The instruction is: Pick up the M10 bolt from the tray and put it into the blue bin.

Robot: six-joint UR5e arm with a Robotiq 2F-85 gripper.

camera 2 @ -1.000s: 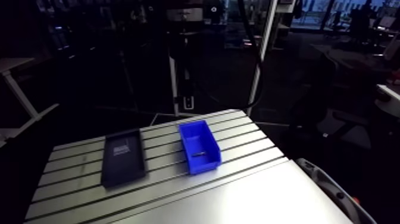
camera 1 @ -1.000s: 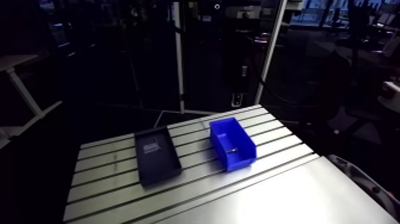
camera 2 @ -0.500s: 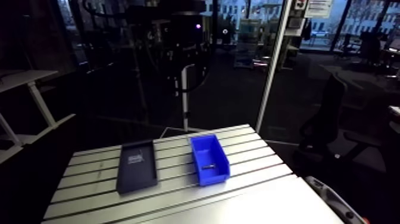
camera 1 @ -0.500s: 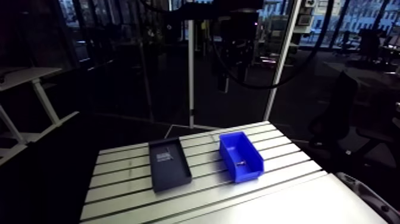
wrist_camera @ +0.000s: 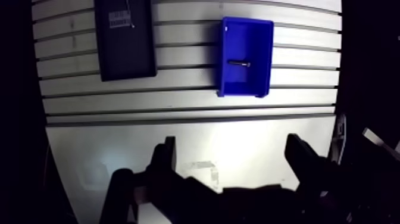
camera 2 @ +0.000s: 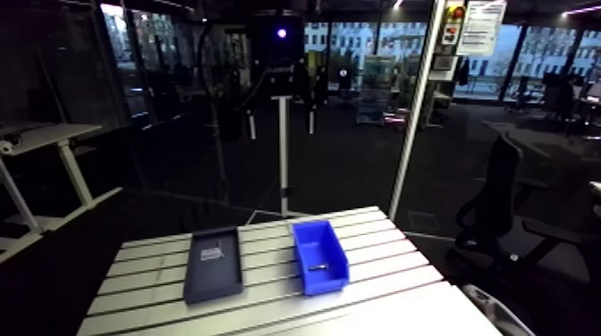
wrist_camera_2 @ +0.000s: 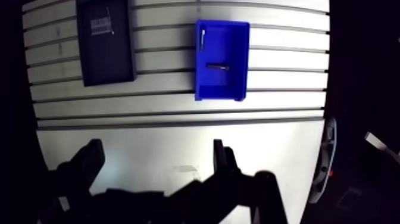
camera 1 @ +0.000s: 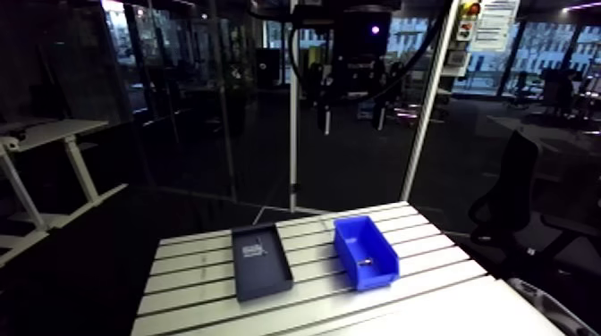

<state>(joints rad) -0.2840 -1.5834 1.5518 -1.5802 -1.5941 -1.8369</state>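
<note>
Bench (wrist_camera: 178, 95): slotted aluminium on the far part, smooth plate right under the end effector (wrist_camera: 232, 143). Dim all around the bench. Two containers sit side by side on the slotted part, apart from each other: dark tray (wrist_camera: 125, 39) with a pale label at one end, and blue bin (wrist_camera: 225, 59). Bolt (wrist_camera: 239, 62) is in the bin, small, dark and slim, lying flat on the floor crosswise to the long walls. End effector is wide open, nothing between the fingers, well above the bench. From it, bolt and bin are at 12 o'clock; tray at about 10 o'clock.
</note>
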